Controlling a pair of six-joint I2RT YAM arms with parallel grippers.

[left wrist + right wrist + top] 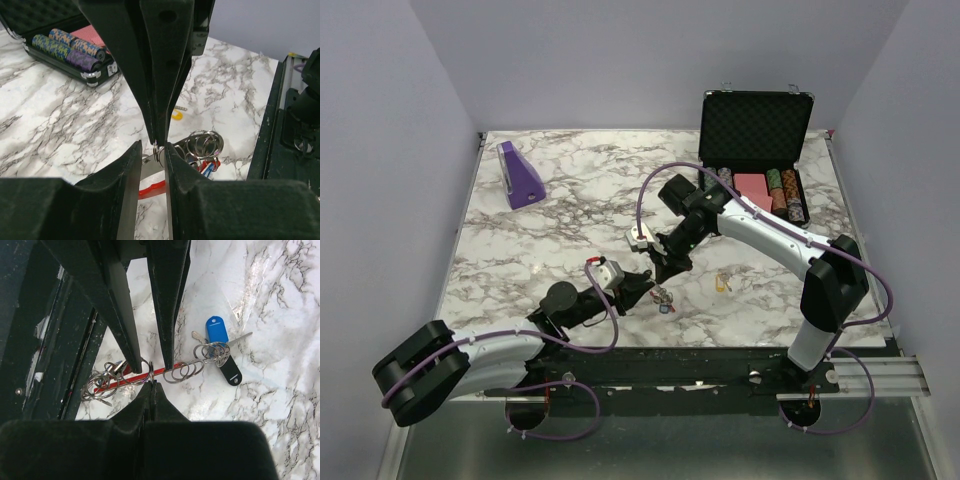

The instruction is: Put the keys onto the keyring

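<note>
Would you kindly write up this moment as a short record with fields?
keyring: between the two grippers, near the front edge
right gripper: shut on one ring of the keyring
left gripper: closing, fingers either side of that ring
yellow key: loose, apart from the keyring
blue key: at the ring cluster on the keyring's other end; whether it is threaded on is unclear
chip case: lid up, far right corner
purple block: far left
</note>
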